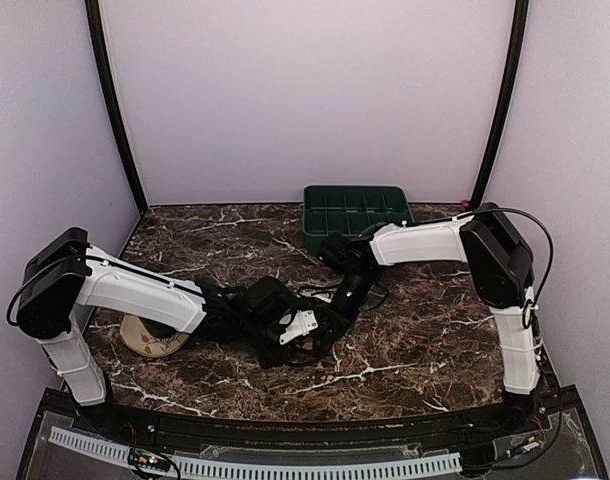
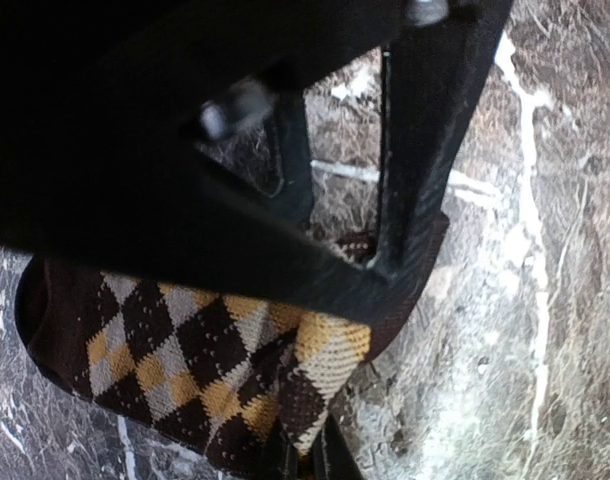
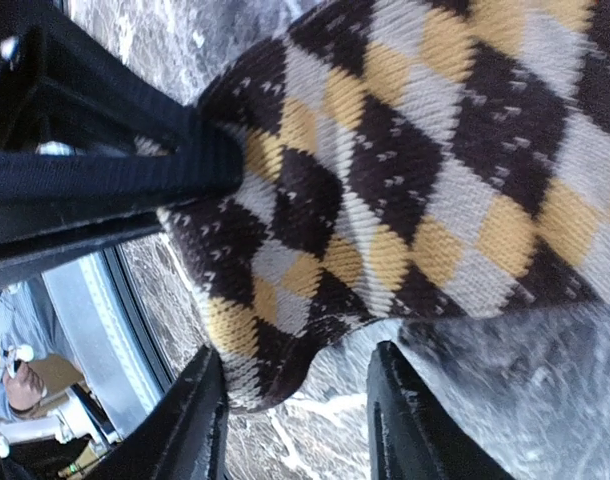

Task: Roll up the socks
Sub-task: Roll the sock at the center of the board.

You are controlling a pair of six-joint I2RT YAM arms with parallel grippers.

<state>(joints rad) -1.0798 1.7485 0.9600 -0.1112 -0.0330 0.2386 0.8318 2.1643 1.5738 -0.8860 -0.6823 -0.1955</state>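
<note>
A sock [image 2: 185, 350] with a brown, yellow and cream diamond check lies on the dark marble table [image 2: 545, 300]. My left gripper [image 2: 303, 462] is shut on a folded corner of it at the bottom of the left wrist view. In the right wrist view the same check sock [image 3: 415, 180] fills the upper half. My right gripper [image 3: 295, 420] is open, and the sock's dark edge hangs down between its fingers [image 3: 200, 420], against the left one. From above, both grippers [image 1: 285, 335] [image 1: 330, 318] meet at the table's middle and hide the sock.
A green compartment tray [image 1: 355, 212] stands at the back of the table. A round cream dish [image 1: 150, 338] sits at the left, partly under the left arm. Each gripper's black frame crosses the other wrist view close by. Purple walls enclose the table.
</note>
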